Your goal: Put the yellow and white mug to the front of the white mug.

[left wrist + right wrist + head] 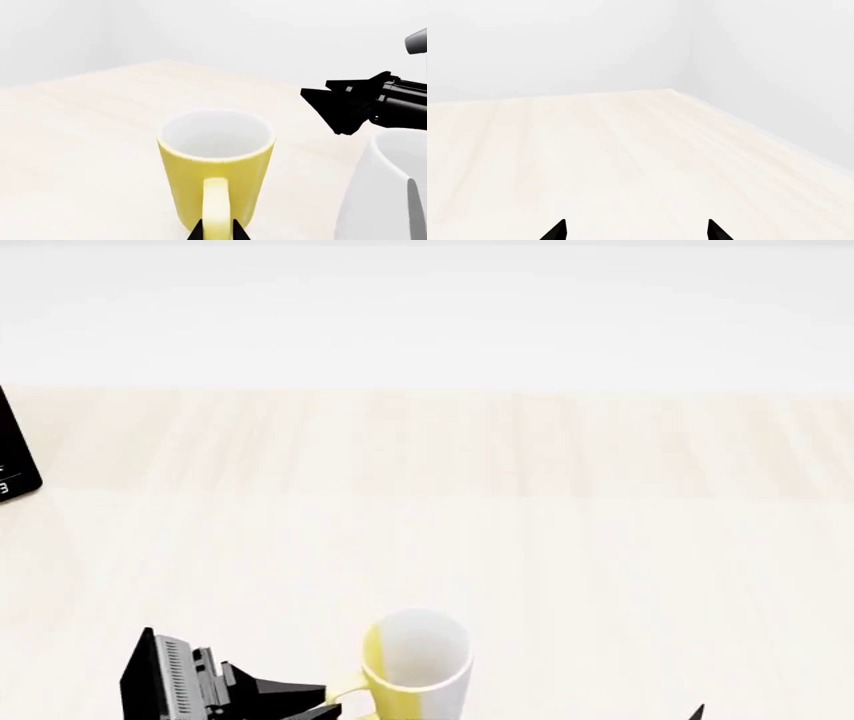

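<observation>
The yellow and white mug [217, 165] stands upright on the light wooden table [80, 140], its yellow handle [216, 205] facing the left wrist camera. My left gripper [217, 234] has its two black fingertips pressed against both sides of that handle. In the head view the mug [416, 665] is at the bottom middle, with the left gripper [331, 706] on its left. The white mug [383, 195] shows only in the left wrist view, close beside the yellow one. My right gripper [637, 231] is open and empty over bare table; it also shows in the left wrist view [337, 110], beyond the white mug.
A black object [14, 455] lies at the table's left edge in the head view. The table meets pale walls at its far side [680, 92]. A tip of the right gripper [697, 712] shows at the head view's bottom edge.
</observation>
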{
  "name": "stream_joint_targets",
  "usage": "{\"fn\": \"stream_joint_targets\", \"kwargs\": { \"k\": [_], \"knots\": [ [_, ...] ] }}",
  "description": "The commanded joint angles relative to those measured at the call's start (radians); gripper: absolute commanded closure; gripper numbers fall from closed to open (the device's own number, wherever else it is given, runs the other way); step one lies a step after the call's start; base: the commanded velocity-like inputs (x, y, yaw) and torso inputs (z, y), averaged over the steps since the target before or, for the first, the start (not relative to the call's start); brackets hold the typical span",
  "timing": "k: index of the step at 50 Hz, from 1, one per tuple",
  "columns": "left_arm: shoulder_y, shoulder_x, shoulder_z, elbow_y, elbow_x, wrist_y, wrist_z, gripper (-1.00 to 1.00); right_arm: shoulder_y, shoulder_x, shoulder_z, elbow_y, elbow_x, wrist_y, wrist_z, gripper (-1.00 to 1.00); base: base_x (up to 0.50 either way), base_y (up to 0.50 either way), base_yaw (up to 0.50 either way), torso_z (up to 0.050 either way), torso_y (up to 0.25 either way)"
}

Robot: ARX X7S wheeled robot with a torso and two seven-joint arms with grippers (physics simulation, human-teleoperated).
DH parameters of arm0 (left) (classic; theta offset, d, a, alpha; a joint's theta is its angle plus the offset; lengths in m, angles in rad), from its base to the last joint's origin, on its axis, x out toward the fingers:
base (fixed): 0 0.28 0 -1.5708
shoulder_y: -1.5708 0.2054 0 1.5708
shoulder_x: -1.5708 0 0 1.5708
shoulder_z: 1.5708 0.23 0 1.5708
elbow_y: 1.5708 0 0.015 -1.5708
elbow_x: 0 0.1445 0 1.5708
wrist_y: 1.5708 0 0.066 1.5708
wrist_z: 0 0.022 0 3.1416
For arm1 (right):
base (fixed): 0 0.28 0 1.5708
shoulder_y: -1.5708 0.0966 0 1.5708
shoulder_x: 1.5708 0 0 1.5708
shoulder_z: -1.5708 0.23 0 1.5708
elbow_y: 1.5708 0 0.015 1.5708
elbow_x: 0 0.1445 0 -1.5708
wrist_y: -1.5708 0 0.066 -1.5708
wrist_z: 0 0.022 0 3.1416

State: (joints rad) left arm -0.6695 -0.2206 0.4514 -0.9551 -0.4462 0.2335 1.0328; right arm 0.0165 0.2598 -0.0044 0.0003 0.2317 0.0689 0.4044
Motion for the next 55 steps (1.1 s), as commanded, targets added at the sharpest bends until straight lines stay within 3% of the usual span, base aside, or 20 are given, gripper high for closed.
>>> {"fn": "stream_joint_targets", "kwargs": {
  "k": [1, 17, 34, 35, 55],
  "knots": [
    [-0.012, 0.027, 0.023, -0.099, 0.028, 0.038, 0.004, 1.0, -0.004, 0.003, -0.001, -0.002, 0.005, -0.004, 0.002, -1.0, 0.0, 0.0, 0.0, 0.0, 0.0],
    [-0.067, 0.082, 0.025, -0.343, 0.057, 0.18, 0.049, 1.0, -0.005, 0.007, -0.005, -0.004, 0.009, -0.004, 0.006, -1.0, 0.0, 0.0, 0.0, 0.0, 0.0],
    [-0.064, 0.086, -0.024, -0.349, 0.095, 0.196, 0.05, 1.0, -0.005, 0.011, -0.01, -0.001, 0.012, -0.008, 0.009, -1.0, 0.0, 0.0, 0.0, 0.0, 0.0],
    [-0.066, 0.087, -0.025, -0.349, 0.102, 0.186, 0.035, -1.0, -0.005, 0.011, -0.01, -0.001, 0.012, -0.008, 0.009, -1.0, 0.0, 0.0, 0.0, 0.0, 0.0],
    [-0.065, 0.083, -0.082, -0.335, 0.095, 0.179, 0.078, -1.0, 0.001, 0.015, -0.022, 0.003, 0.011, -0.006, 0.013, -1.0, 0.0, 0.0, 0.0, 0.0, 0.0]
  ]
}}
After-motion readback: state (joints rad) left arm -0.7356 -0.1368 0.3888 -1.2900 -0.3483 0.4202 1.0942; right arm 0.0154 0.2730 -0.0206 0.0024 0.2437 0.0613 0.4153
